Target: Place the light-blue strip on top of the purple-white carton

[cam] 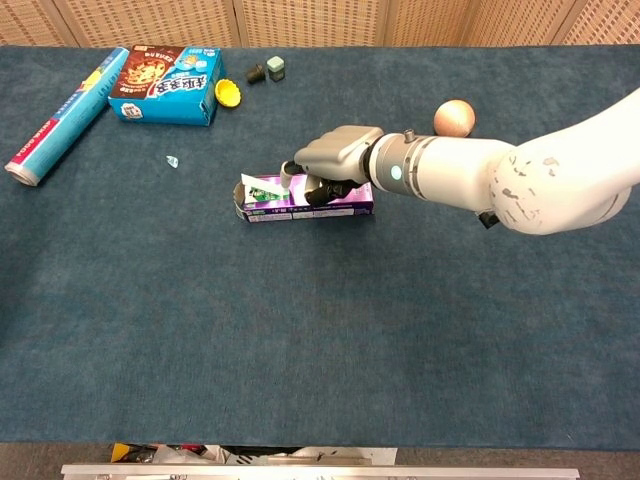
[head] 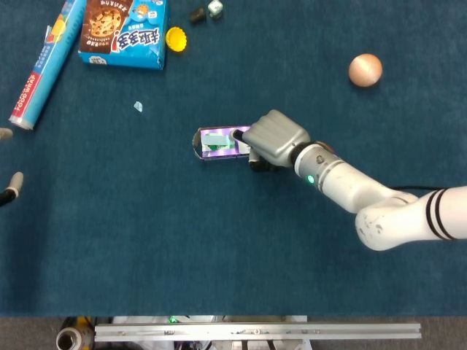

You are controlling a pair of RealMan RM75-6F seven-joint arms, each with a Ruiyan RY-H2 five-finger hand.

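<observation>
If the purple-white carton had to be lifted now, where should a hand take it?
Probably across the long sides of the purple-white carton from above, near its free left end: it lies flat and narrow, and the right hand covers its right half.
</observation>
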